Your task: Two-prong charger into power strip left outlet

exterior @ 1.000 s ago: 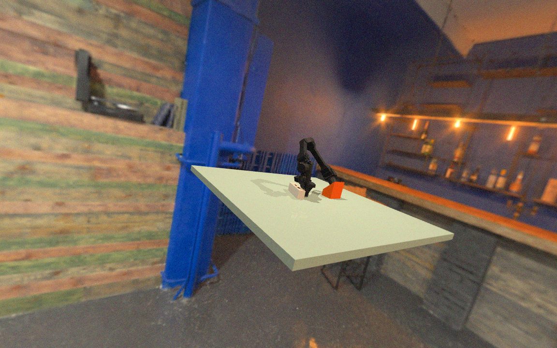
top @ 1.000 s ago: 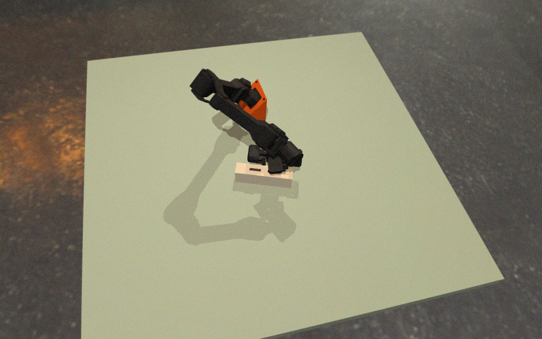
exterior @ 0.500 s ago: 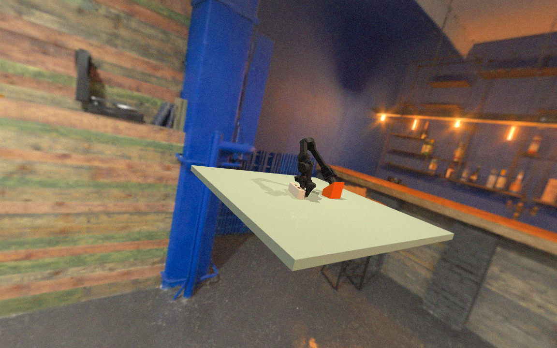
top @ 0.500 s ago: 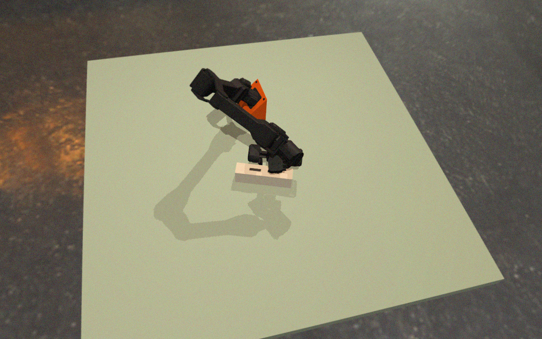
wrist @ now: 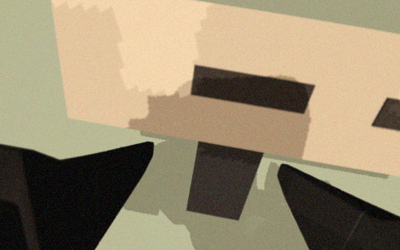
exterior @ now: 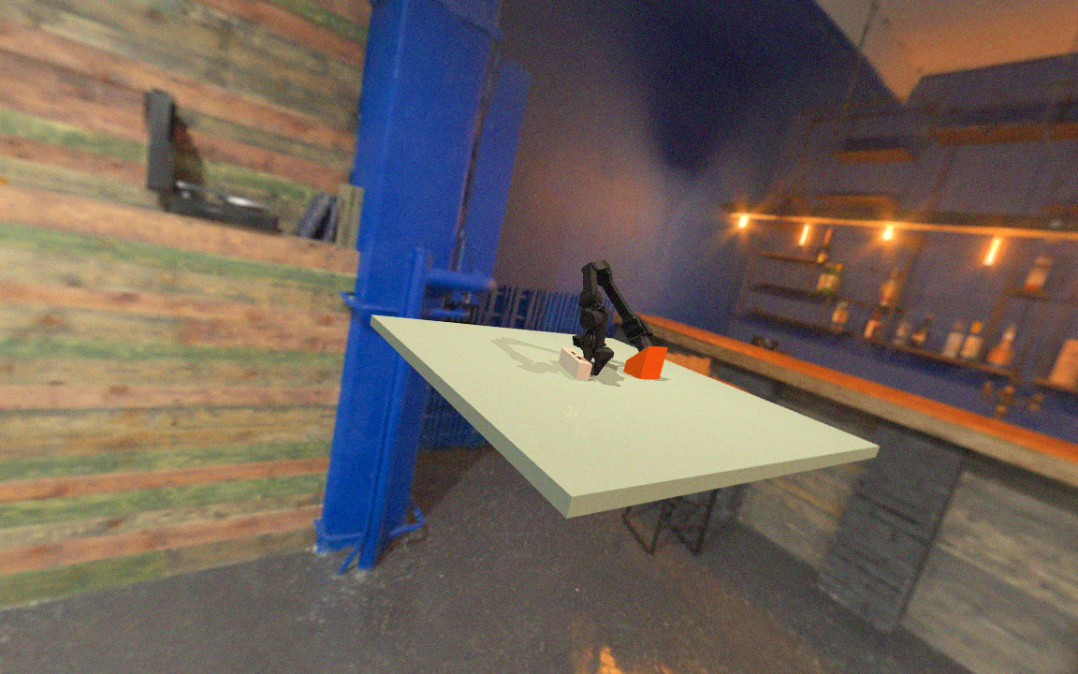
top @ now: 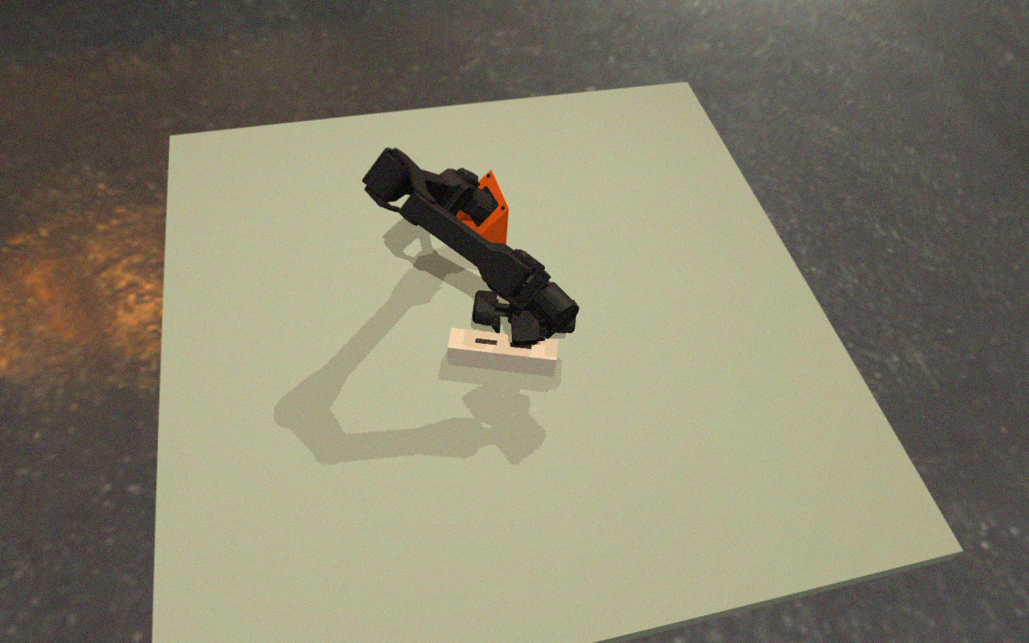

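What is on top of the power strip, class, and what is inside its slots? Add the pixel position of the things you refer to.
On top of the power strip [top: 501, 361] [exterior: 574, 365] [wrist: 342, 69] are two dark slots; shadow falls across part of it. No charger stands in either slot. The slots' insides are too dark to make out.
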